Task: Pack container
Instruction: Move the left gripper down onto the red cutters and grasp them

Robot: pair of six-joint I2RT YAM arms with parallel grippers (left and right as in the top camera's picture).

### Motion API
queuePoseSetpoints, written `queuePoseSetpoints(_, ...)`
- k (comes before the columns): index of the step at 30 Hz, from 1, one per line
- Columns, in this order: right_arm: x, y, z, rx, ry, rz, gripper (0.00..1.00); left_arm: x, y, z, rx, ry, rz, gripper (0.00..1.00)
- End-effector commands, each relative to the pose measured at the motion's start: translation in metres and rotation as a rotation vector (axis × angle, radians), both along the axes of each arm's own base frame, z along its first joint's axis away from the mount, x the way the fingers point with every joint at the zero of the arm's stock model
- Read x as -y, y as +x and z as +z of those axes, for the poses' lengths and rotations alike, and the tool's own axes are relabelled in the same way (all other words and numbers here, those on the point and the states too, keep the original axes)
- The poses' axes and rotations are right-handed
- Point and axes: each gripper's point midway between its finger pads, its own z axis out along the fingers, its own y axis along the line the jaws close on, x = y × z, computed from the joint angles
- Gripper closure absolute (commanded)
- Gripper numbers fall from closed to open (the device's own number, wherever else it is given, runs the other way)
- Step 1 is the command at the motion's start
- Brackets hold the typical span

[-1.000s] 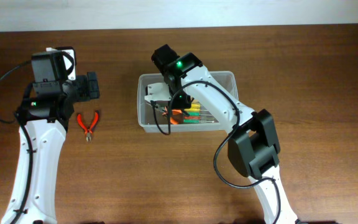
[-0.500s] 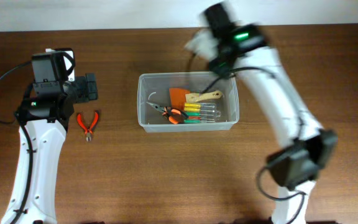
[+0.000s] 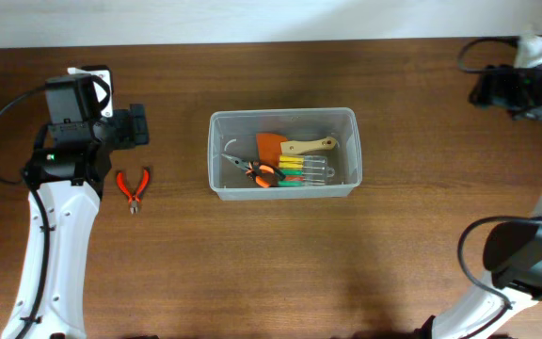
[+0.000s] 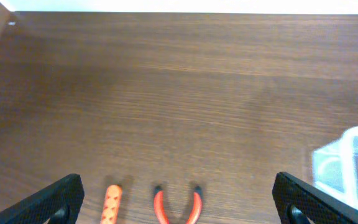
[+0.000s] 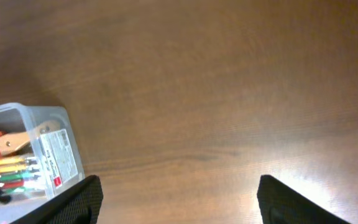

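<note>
Now, L claw [image 3: 139,126] is spread wide, empty, w/ red pliers [image 3: 135,188] lying near it on the desk [image 3: 252,264]. Container [image 3: 216,181] sits mid-desk, holding hand tools incl. an orange scraper [image 3: 269,146]. R claw [image 3: 483,89] is far right, well apart from it, also wide, empty.

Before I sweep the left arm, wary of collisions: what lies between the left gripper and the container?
Only bare table separates the left gripper from the container, in the overhead view; the red pliers lie off that line, nearer the robot.
</note>
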Motion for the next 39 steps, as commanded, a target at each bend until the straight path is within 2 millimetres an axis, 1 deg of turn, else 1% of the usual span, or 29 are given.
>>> queuePoseSetpoints(1, 0.010, -0.002, -0.014, -0.030, 0.115, -0.089, 0.15, 0.012, 0.008, 0.002, 0.013, -0.049, -0.065, 0.01)
queuePoseSetpoints(2, 0.013, -0.002, -0.017, -0.035, 0.118, -0.095, 0.11, 0.012, 0.008, -0.001, 0.005, -0.055, -0.059, 0.01)
queuePoseSetpoints(3, 0.015, -0.003, -0.019, -0.039, 0.120, -0.102, 0.02, 0.011, 0.008, -0.006, -0.007, -0.065, -0.043, 0.01)
queuePoseSetpoints(5, 0.017, -0.002, -0.023, -0.048, 0.124, -0.103, 0.01, -0.001, 0.005, -0.021, -0.048, -0.102, 0.076, 0.01)
queuePoseSetpoints(7, 0.016, -0.001, -0.026, -0.055, 0.127, -0.102, 0.01, -0.018, -0.007, -0.042, -0.111, -0.148, 0.253, 0.01)
queuePoseSetpoints(8, 0.016, 0.000, -0.028, -0.059, 0.128, -0.101, 0.02, -0.025, -0.015, -0.057, -0.156, -0.185, 0.343, 0.01)
queuePoseSetpoints(10, 0.014, 0.001, -0.030, -0.063, 0.130, -0.096, 0.02, -0.027, -0.022, -0.078, -0.226, -0.237, 0.397, 0.01)
queuePoseSetpoints(13, 0.014, 0.001, -0.030, -0.063, 0.129, -0.096, 0.01, -0.024, -0.021, -0.105, -0.302, -0.298, 0.384, 0.01)
queuePoseSetpoints(16, 0.014, 0.001, -0.030, -0.063, 0.129, -0.096, 0.01, -0.024, -0.018, -0.119, -0.343, -0.267, 0.332, 0.01)
queuePoseSetpoints(17, 0.014, 0.001, -0.030, -0.063, 0.129, -0.095, 0.02, -0.021, -0.013, -0.123, -0.350, -0.256, 0.278, 0.01)
queuePoseSetpoints(19, 0.015, 0.002, -0.030, -0.058, 0.126, -0.095, 0.01, -0.008, -0.003, -0.133, -0.368, -0.231, 0.103, 0.01)
queuePoseSetpoints(21, 0.015, 0.003, -0.030, -0.057, 0.126, -0.095, 0.01, 0.001, 0.001, -0.147, -0.405, -0.179, -0.040, 0.03)
queuePoseSetpoints(22, 0.015, 0.003, -0.030, -0.057, 0.126, -0.095, 0.01, 0.001, 0.000, -0.154, -0.428, -0.155, -0.069, 0.04)
queuePoseSetpoints(25, 0.015, 0.003, -0.030, -0.057, 0.126, -0.095, 0.02, -0.003, -0.005, -0.180, -0.503, -0.130, -0.077, 0.08)
queuePoseSetpoints(26, 0.015, 0.003, -0.030, -0.057, 0.126, -0.095, 0.01, -0.004, -0.009, -0.195, -0.547, -0.133, -0.072, 0.08)
queuePoseSetpoints(27, 0.015, 0.003, -0.030, -0.057, 0.126, -0.095, 0.02, -0.003, -0.012, -0.204, -0.573, -0.138, -0.072, 0.08)
queuePoseSetpoints(29, 0.015, 0.003, -0.030, -0.057, 0.126, -0.095, 0.01, -0.001, -0.015, -0.217, -0.608, -0.142, -0.081, 0.10)
queuePoseSetpoints(31, 0.015, 0.003, -0.030, -0.057, 0.126, -0.095, 0.01, 0.001, -0.017, -0.227, -0.635, -0.137, -0.101, 0.11)
queuePoseSetpoints(32, 0.015, 0.003, -0.030, -0.057, 0.126, -0.095, 0.01, 0.002, -0.018, -0.230, -0.644, -0.129, -0.116, 0.16)
queuePoseSetpoints(36, 0.015, 0.003, -0.030, -0.057, 0.126, -0.095, 0.01, 0.006, -0.019, -0.237, -0.664, -0.100, -0.173, 0.17)
queuePoseSetpoints(39, 0.015, 0.003, -0.030, -0.057, 0.127, -0.095, 0.01, 0.005, -0.020, -0.239, -0.676, -0.077, -0.175, 0.17)
